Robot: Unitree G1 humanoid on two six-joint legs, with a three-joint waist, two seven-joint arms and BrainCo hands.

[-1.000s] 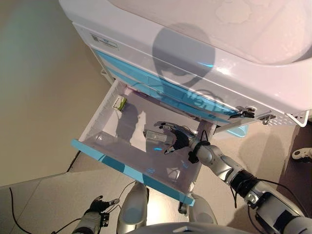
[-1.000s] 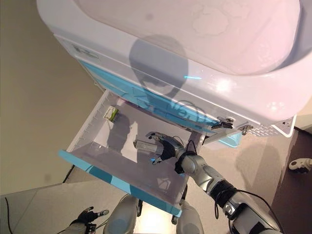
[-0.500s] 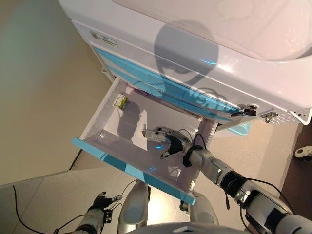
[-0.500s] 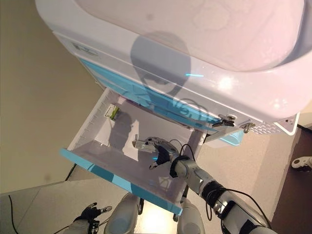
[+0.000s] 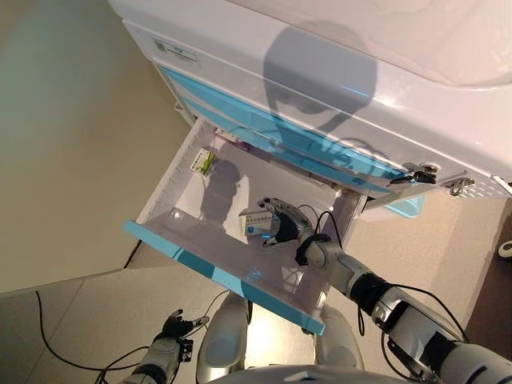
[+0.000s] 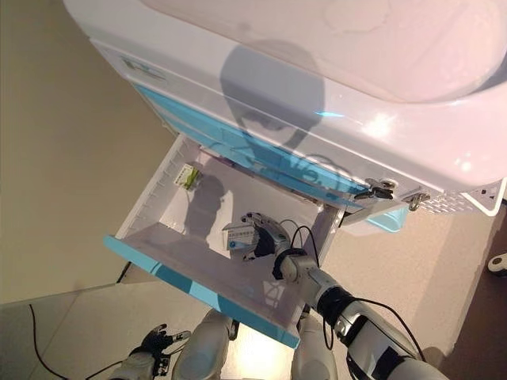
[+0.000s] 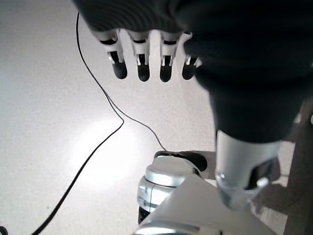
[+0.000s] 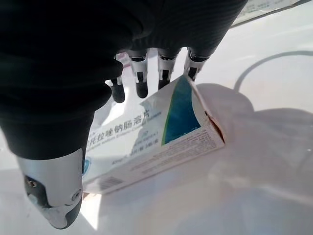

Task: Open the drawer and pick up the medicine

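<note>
In the left eye view, the right hand [image 5: 282, 228] reaches into the open drawer [image 5: 172, 200], fingers spread round the medicine box [image 5: 258, 225] near the drawer's middle. A green packet [image 5: 206, 163] lies by its far left corner. In the left wrist view, the left hand [image 7: 146, 54] hangs over the floor [image 7: 49, 122], fingers relaxed. In the right wrist view, fingers [image 8: 142, 81] and thumb are open round the box.

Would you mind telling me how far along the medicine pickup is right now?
Done: the drawer stands pulled open. In hand: the right hand is open round the white-and-teal medicine box inside it. Left: gripping the box and lifting it clear. A smaller green box sits at the back; the left hand hangs idle.
</note>
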